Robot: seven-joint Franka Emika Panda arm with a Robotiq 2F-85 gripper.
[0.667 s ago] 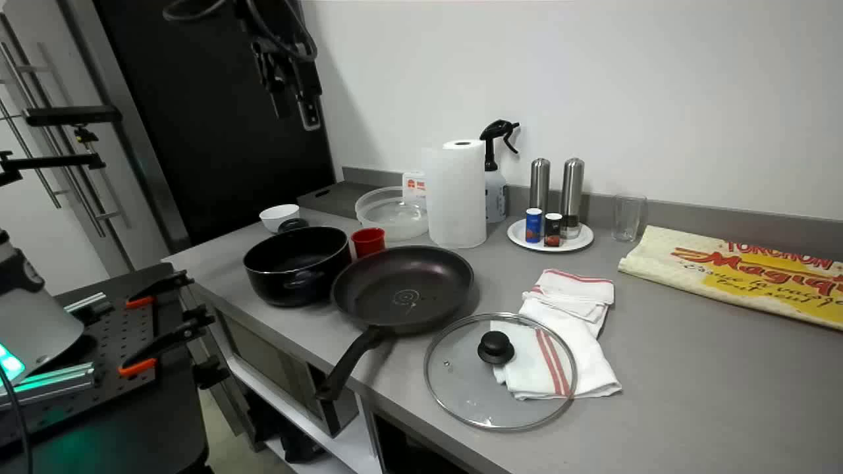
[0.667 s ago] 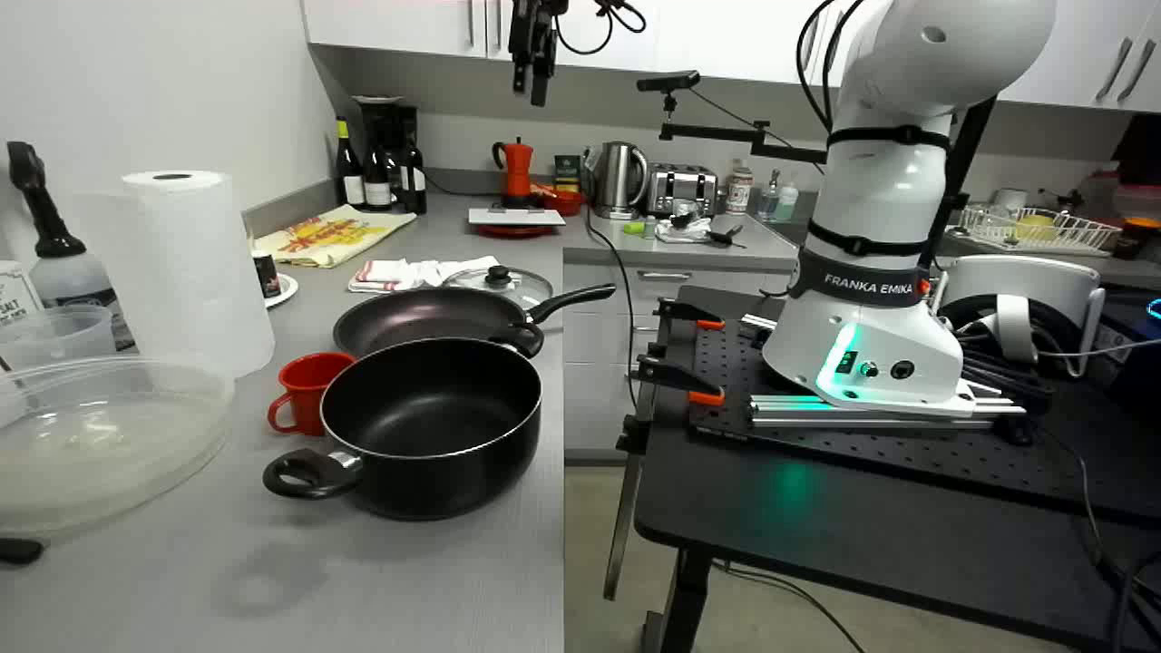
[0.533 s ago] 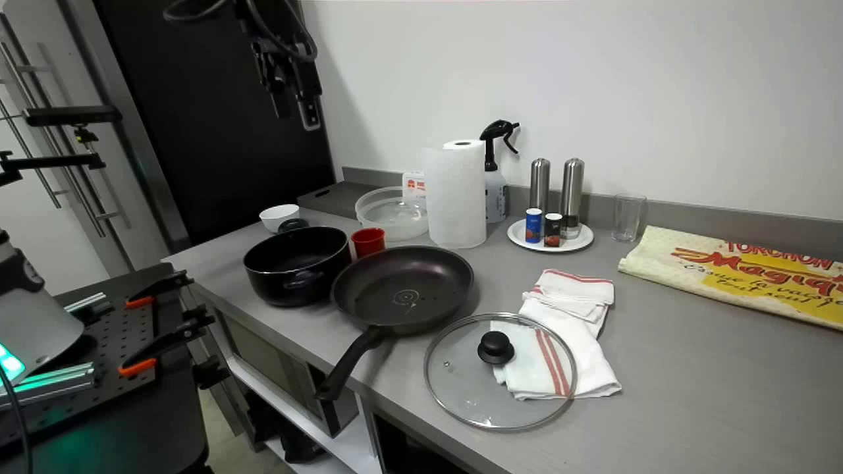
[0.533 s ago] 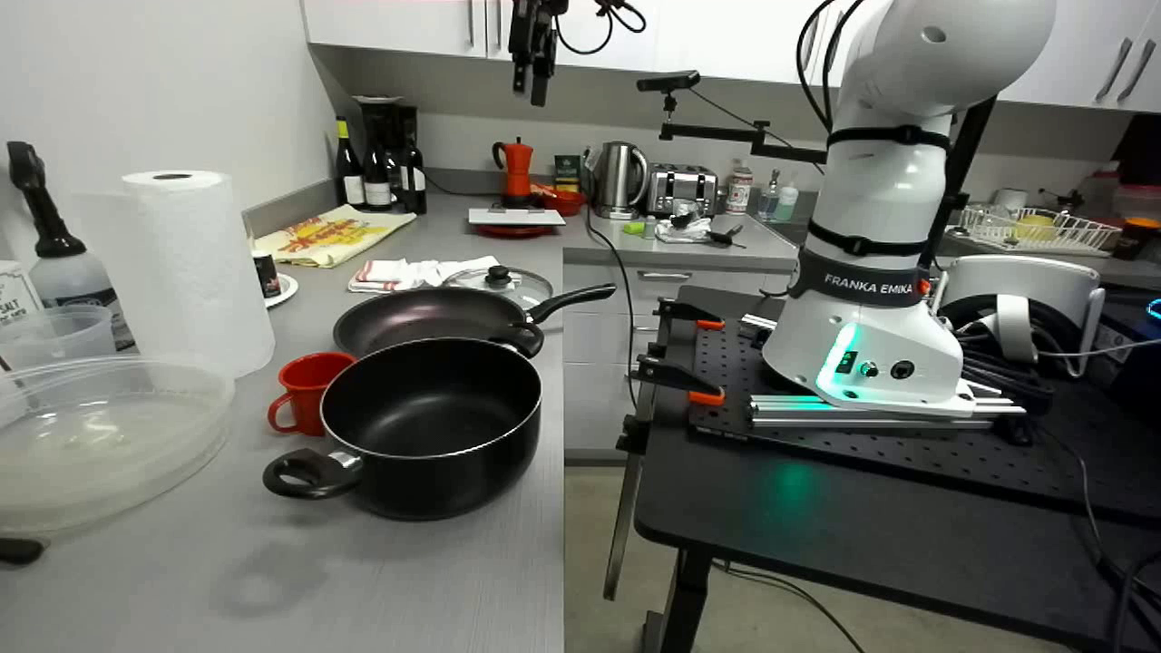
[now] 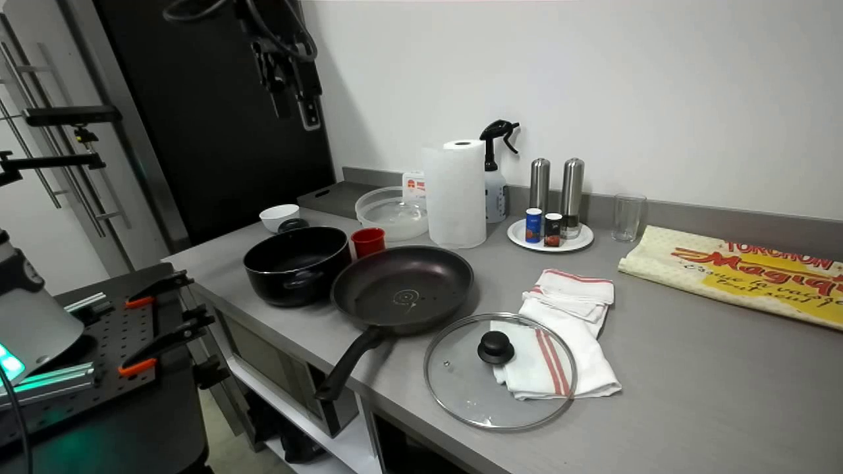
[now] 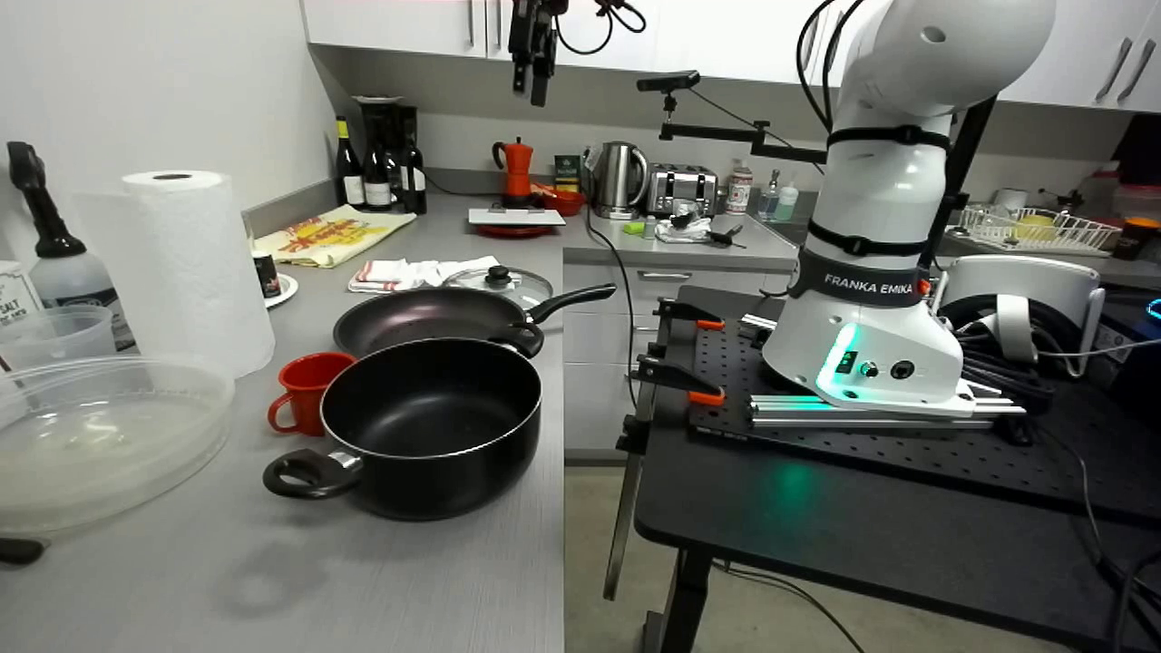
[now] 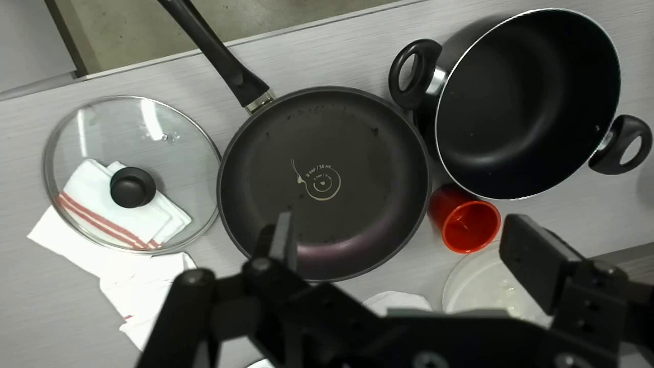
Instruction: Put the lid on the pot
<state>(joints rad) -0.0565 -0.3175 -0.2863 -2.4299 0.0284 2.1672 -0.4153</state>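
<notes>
- A white wall backs the grey countertop.
- The white Franka Emika arm stands on a neighbouring black table.
- The long-handled black frying pan lies flat, its handle jutting past the countertop's front edge.
- The two-handled black pot stands upright just beside the pan, mouth upward.
- The clear glass lid rests partly on a folded dish towel, across the pan from the pot.
- The Robotiq gripper hangs well above the countertop, fingers spread wide.
- The red mug sits near both pot and pan.
- The lid's black knob points up.
</notes>
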